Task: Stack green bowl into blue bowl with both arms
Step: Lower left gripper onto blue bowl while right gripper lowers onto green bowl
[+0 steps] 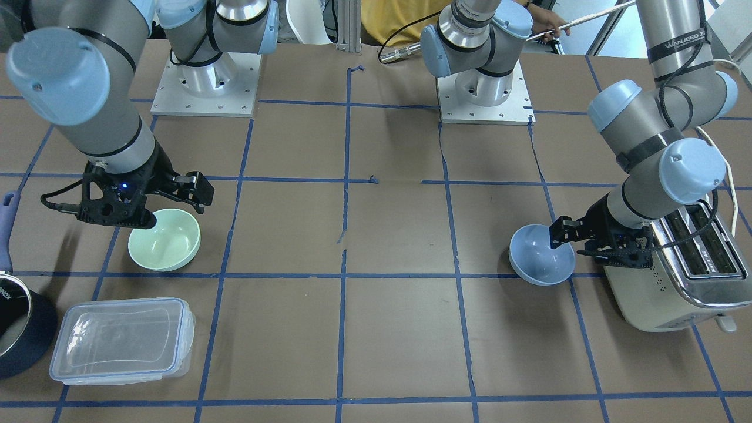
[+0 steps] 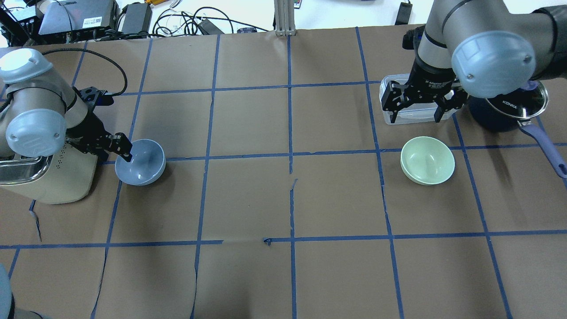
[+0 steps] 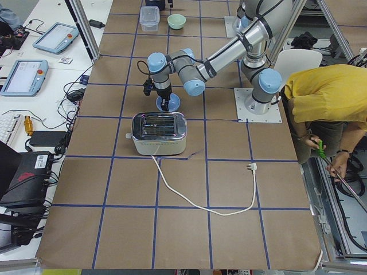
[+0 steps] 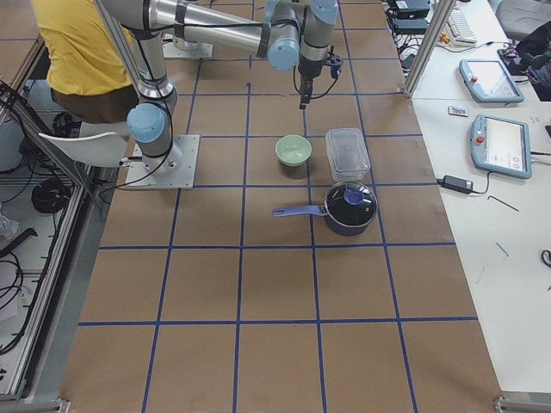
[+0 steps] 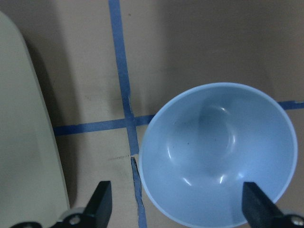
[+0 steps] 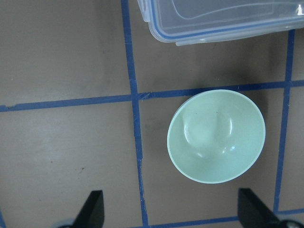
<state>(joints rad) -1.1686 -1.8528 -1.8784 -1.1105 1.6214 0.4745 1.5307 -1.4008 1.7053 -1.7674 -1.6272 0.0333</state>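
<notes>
My left gripper [image 5: 178, 211] has its jaws spread wide, grasping nothing. The cream toaster [image 5: 23, 142] lies just outside one finger. The blue bowl [image 5: 218, 152] sits between the jaws, one finger outside its rim and the other over its hollow; whether either touches it I cannot tell. My right gripper [image 6: 172, 211] is likewise released, hanging above the table [image 6: 61, 156]. The green bowl [image 6: 216, 135] rests ahead of those jaws, untouched, with the clear box [image 6: 213, 19] just beyond it.
</notes>
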